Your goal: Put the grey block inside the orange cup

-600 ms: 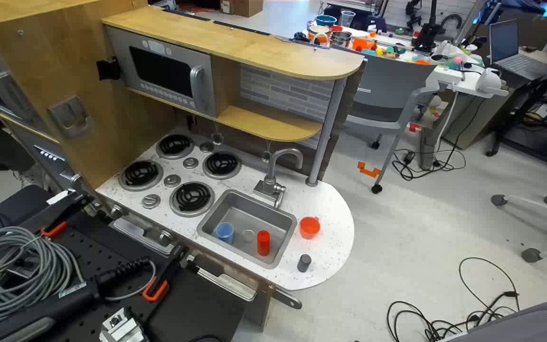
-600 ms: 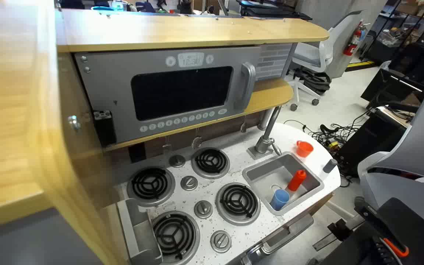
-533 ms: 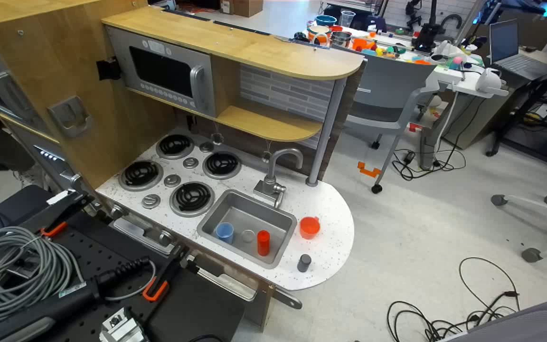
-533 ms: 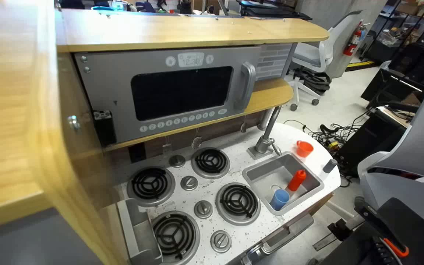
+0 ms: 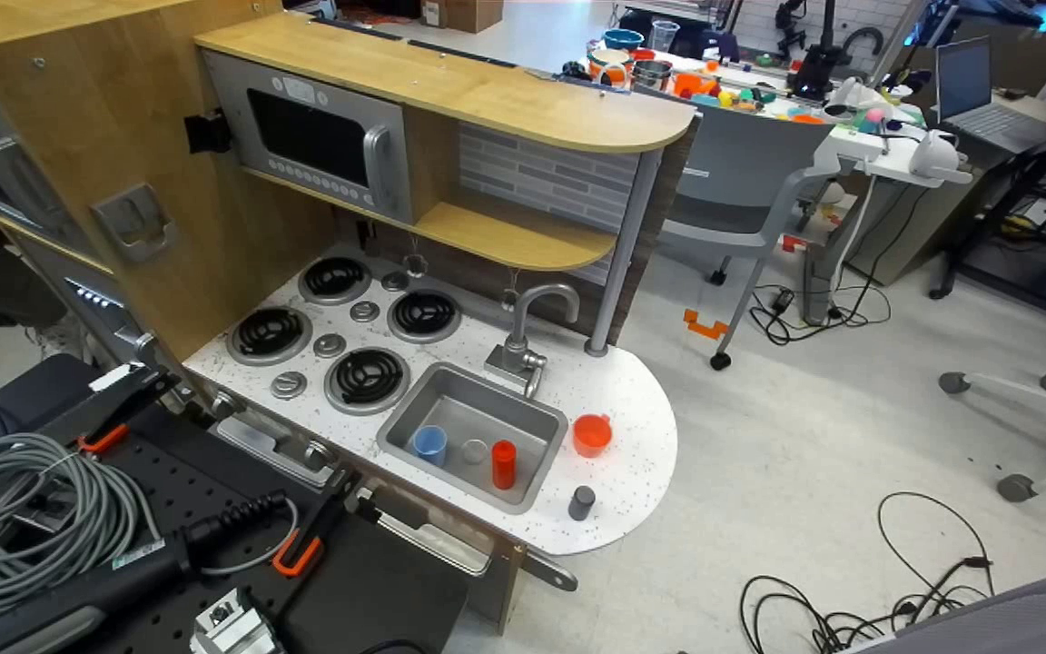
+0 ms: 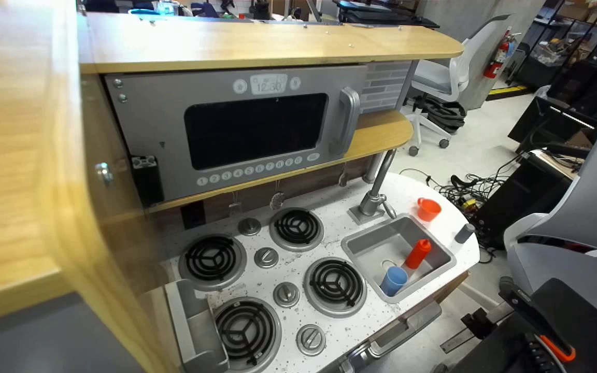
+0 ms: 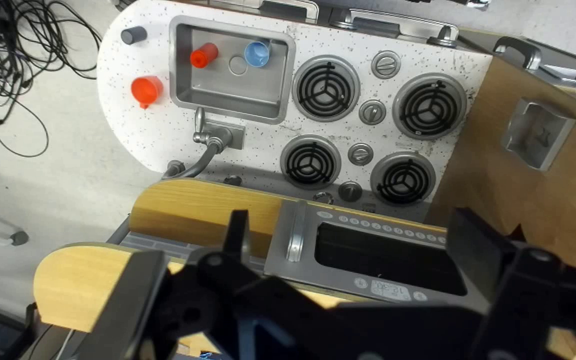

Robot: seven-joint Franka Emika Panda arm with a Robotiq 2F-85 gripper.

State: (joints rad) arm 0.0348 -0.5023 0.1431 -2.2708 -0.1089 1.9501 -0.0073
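The grey block (image 5: 582, 502) is a small dark cylinder on the white rounded counter end. It also shows in an exterior view (image 6: 465, 233) and at the upper left of the wrist view (image 7: 133, 35). The orange cup (image 5: 592, 436) stands beside the sink, a short way from the block, and looks empty. It also shows in an exterior view (image 6: 428, 209) and in the wrist view (image 7: 146, 90). My gripper (image 7: 353, 226) is open and empty, high above the toy kitchen over the microwave, well away from both. It is out of both exterior views.
The sink (image 7: 240, 102) holds a red bottle (image 7: 204, 55) and a blue cup (image 7: 257, 54). The faucet (image 5: 523, 336) rises behind it. A wooden shelf (image 5: 523, 236), a grey post (image 5: 625, 254) and the microwave (image 6: 257, 129) stand over the counter's back. Several burners lie beside the sink.
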